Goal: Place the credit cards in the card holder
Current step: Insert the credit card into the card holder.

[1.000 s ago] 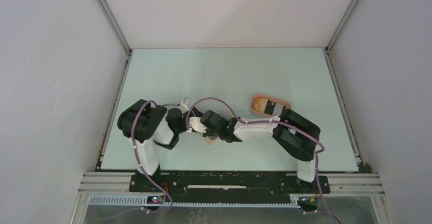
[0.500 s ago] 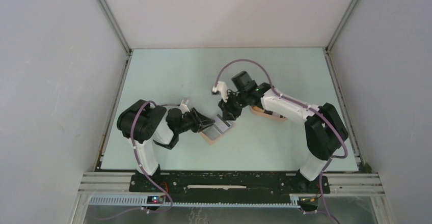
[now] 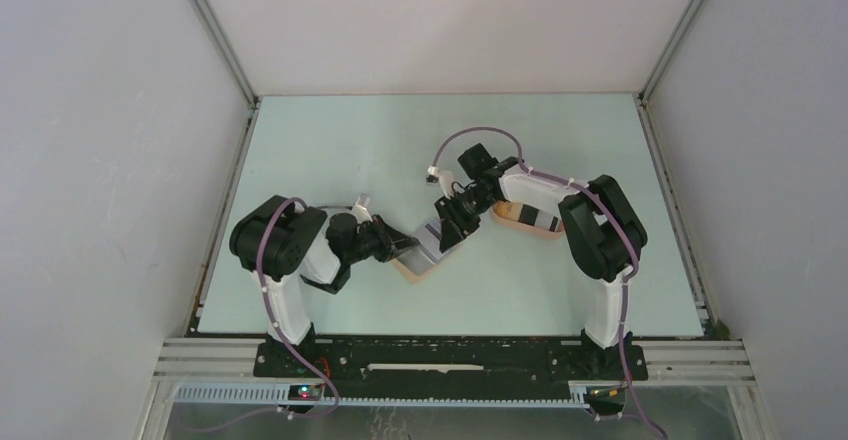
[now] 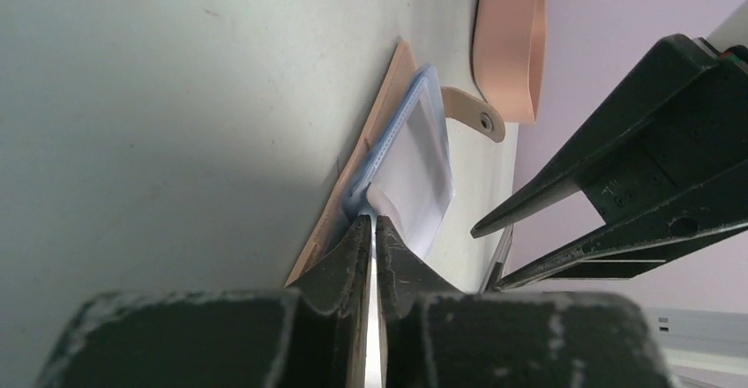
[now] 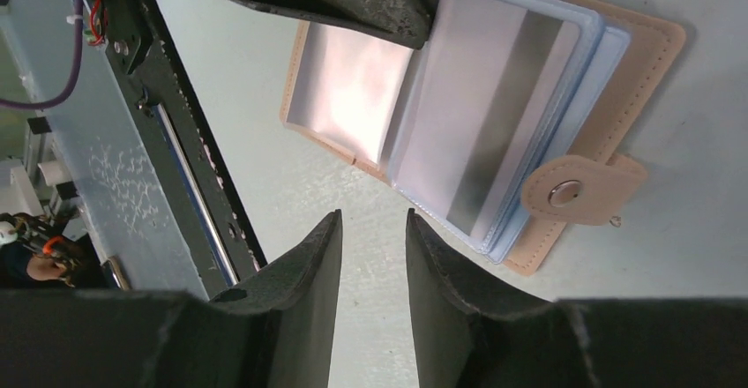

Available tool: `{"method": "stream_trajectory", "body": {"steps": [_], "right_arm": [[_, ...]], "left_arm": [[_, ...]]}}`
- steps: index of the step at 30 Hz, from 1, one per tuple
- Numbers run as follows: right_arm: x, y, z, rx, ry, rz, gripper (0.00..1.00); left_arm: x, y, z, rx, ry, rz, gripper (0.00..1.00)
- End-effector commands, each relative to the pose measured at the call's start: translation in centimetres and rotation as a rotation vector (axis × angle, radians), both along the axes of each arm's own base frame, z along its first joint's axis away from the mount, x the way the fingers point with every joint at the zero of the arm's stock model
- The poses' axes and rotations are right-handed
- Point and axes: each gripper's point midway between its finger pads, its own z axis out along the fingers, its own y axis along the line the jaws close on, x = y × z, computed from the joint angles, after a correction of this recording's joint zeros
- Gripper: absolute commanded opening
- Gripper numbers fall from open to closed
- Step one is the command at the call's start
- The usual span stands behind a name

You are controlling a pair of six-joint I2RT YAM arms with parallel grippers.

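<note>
The tan card holder [image 5: 657, 48] lies open on the table, its clear sleeves [image 5: 582, 84] fanned out and its snap strap [image 5: 573, 192] to one side. A light blue-grey credit card [image 5: 489, 115] with a dark stripe sits in the top sleeve. My left gripper [image 4: 371, 222] is shut on the edge of one clear sleeve [image 4: 415, 172] of the card holder [image 3: 425, 265], low by the table. My right gripper [image 5: 374, 218] hovers open and holds nothing, just beside the holder. From above, the left gripper [image 3: 408, 247] and right gripper [image 3: 447, 235] face each other across it.
A peach-pink oval tray [image 3: 512, 215] stands right of the holder, partly under the right arm; its wall [image 4: 512, 35] shows behind the holder. The black base rail [image 5: 176, 141] runs along the near table edge.
The right gripper opened, drew back from the holder toward the tray, then swung near again. The left gripper closed onto a clear sleeve. The holder now lies open.
</note>
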Motion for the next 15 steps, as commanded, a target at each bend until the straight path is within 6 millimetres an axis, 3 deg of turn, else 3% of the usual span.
{"method": "stream_trajectory", "body": {"steps": [1, 15], "right_arm": [[1.3, 0.4, 0.4, -0.015, 0.022, -0.059, 0.41], [3.2, -0.9, -1.3, -0.085, 0.017, -0.142, 0.46]], "left_arm": [[-1.0, 1.1, -2.5, 0.074, 0.042, 0.009, 0.09], [-1.1, 1.0, -2.7, 0.07, 0.043, -0.002, 0.07]]}}
